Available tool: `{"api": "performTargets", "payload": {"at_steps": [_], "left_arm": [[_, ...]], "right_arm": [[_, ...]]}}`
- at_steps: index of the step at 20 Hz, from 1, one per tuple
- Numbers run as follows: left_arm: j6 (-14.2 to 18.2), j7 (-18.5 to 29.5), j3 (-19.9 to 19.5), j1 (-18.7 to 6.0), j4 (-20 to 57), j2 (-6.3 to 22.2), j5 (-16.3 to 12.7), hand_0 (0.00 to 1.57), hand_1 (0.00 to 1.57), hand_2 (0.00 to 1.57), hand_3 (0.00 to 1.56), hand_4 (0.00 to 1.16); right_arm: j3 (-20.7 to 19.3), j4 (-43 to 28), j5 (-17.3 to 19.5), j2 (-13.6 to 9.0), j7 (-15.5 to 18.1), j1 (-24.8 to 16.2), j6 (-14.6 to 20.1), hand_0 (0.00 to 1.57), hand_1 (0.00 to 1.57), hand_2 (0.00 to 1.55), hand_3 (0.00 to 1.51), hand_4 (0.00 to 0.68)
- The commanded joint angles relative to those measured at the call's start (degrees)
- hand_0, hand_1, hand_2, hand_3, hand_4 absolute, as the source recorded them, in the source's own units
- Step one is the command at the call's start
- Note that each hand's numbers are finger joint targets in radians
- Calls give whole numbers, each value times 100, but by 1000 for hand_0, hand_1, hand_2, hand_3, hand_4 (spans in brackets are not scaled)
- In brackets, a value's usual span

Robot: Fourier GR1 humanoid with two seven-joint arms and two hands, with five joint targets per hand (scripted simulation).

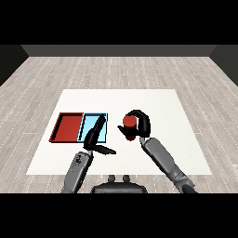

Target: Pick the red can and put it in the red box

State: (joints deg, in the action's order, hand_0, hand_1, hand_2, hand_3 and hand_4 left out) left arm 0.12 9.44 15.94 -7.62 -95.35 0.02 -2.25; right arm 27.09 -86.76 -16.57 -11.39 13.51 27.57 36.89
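The right hand (138,124) is curled around the red can (129,122), right of the trays, so it can carry it. The red tray (69,128) waits far left. The left hand (94,135) is open over the blue tray (103,117).

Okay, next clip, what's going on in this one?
The robot's right hand is curled round a red can, to the right of two trays lying side by side on the white table. The red tray sits on the left with nothing in it yet, and the light blue tray is next to it. The left hand is open, its straight fingers reaching over the blue tray and holding nothing.
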Motion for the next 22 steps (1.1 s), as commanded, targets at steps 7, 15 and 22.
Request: {"api": "performTargets", "payload": {"at_steps": [7, 15, 22], "left_arm": [[679, 338, 781, -589, 1153, -2, -301, 0, 0, 0, 0, 0], [867, -174, 1010, -970, 1382, -2, -791, 0, 0, 0, 0, 0], [731, 321, 1011, -1370, 2139, -2, -1299, 0, 0, 0, 0, 0]], "right_arm": [[-285, -142, 750, 496, -15, -322, -416, 1571, 1571, 1483, 1425, 650], [-134, -437, 1284, 927, -539, -340, -474, 1571, 1571, 1481, 1418, 655], [-403, -564, 1490, 1084, -541, -573, -955, 1571, 1571, 1476, 1412, 633]]}}
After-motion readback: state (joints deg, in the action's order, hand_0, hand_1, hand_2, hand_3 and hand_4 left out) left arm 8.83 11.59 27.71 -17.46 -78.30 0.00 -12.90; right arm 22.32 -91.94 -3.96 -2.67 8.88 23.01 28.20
